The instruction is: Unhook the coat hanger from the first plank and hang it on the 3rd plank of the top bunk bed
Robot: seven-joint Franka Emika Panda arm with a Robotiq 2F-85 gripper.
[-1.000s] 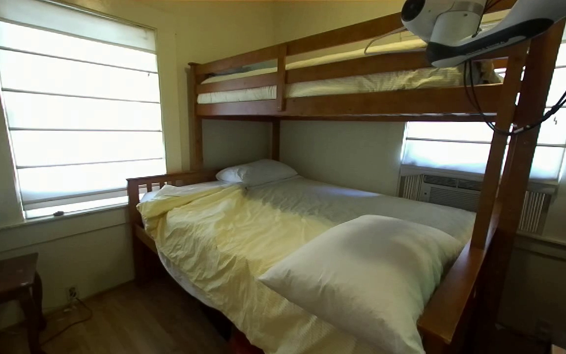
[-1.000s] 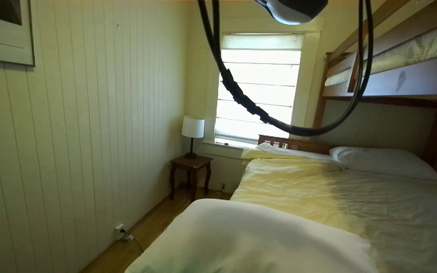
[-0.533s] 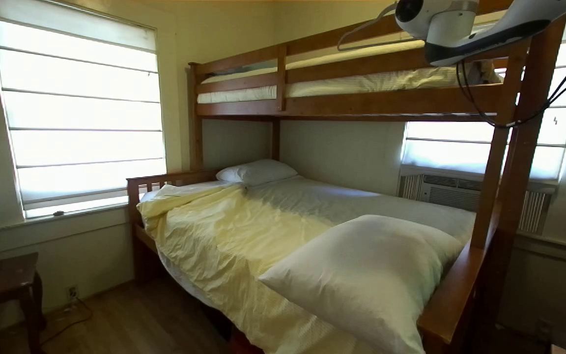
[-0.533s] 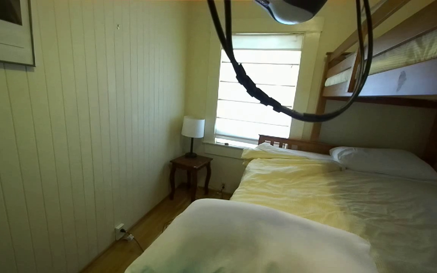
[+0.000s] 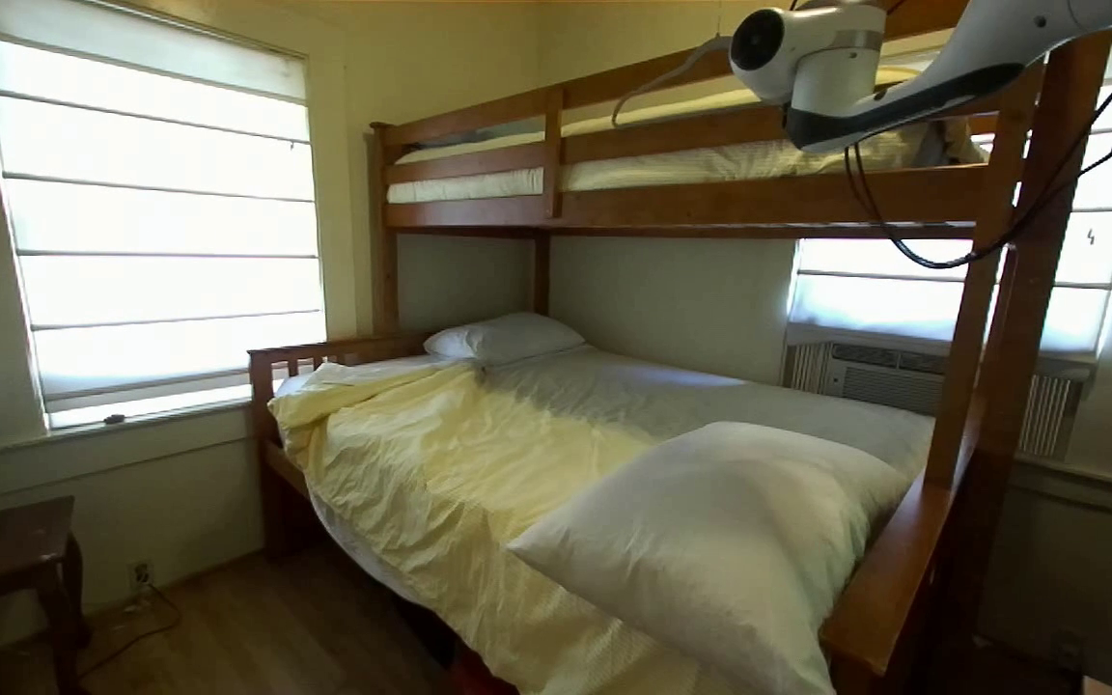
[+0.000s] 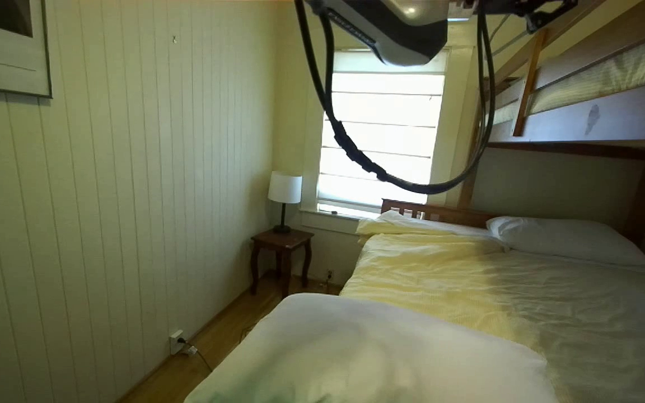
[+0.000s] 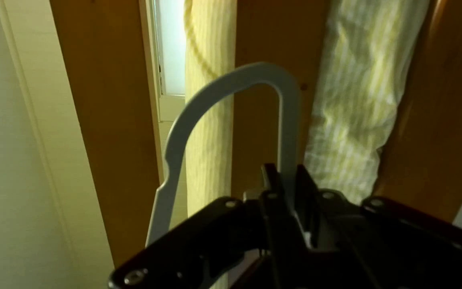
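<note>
The pale grey coat hanger (image 7: 263,73) fills the middle of the wrist view, showing a rounded end with a small notch. My gripper (image 7: 285,170) is shut on one straight bar of it. In an exterior view the hanger (image 5: 677,70) sticks out left of the arm, tilted, before the upper rails. In an exterior view the gripper (image 6: 552,17) is at the top edge, with thin hanger lines (image 6: 510,46) beside it. The top bunk bed (image 5: 691,205) has brown guard boards; it also shows in an exterior view (image 6: 613,115). The hook is not clearly visible.
The white arm (image 5: 836,87) reaches in front of the bunk's right part, its black cables (image 6: 412,184) hanging below. A bunk post (image 5: 986,338) stands at the right. The upper mattress (image 7: 347,120) lies behind the boards. Below is a bed with yellow bedding (image 5: 440,454) and a pillow (image 5: 720,521).
The arm and the held hanger have moved left along the rails, and the hanger has tilted, its left end lower. The gripper has come into view at the top of an exterior view.
</note>
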